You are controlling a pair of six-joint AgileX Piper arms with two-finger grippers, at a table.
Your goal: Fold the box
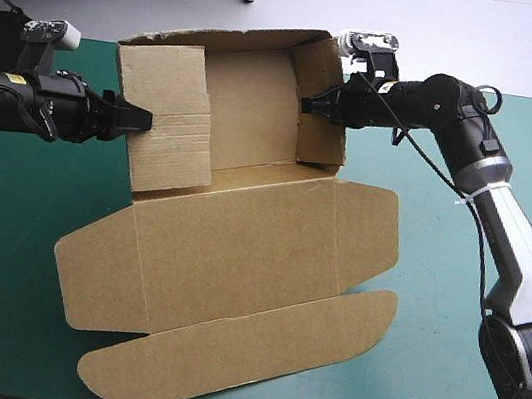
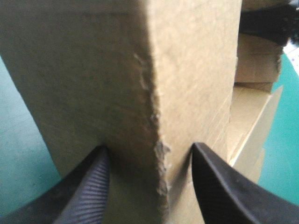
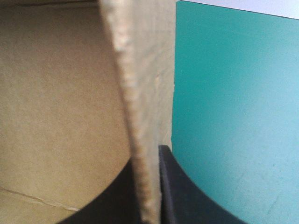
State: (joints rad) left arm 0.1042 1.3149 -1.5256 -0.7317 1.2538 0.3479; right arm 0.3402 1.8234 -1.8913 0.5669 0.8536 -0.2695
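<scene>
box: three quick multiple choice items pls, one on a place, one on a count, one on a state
1. Where is the box's lid?
A. flat on the teal-green cover, on the near side
B. folded down over the tray
C. hanging off the far edge

2. How many grippers are at the box?
A. none
B. one
C. two

3. What state is the right gripper in?
A. open above the cover
B. shut on the box's right wall
C. shut on nothing

Answers:
1 A: the high view shows the lid spread flat, nearer than the raised walls.
2 C: the left gripper meets the left wall, and the right gripper meets the right wall.
3 B: the right wrist view shows the board pinched between its fingers.
</scene>
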